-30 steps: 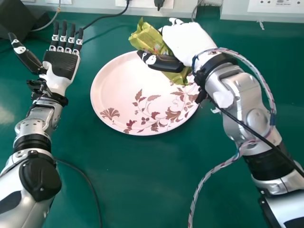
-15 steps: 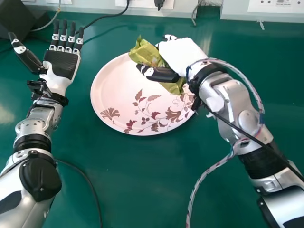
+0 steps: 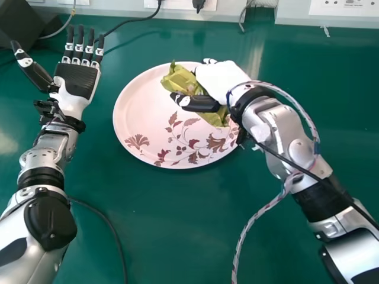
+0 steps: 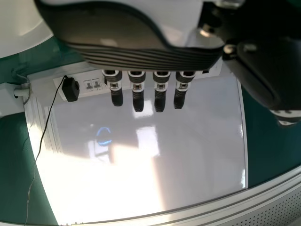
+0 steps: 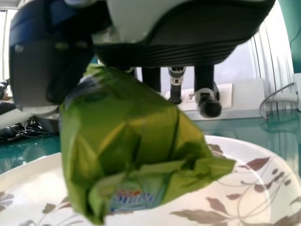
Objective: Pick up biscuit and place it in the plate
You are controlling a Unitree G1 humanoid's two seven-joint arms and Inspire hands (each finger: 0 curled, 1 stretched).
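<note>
White right hand [image 3: 219, 78] slants over the plate [image 3: 139, 112], clasping the packet [image 3: 182, 81].

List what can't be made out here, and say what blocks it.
Head view: the middle of the crinkled green packet, behind the thumb of the robot's right hand.
Head view: part of the round, flower-printed plate's rim, behind that hand.
Right wrist view: whether the packet touches the plate; the packet covers the spot beneath.
Head view: the thin black cable's near end, cut off by the bottom edge.
</note>
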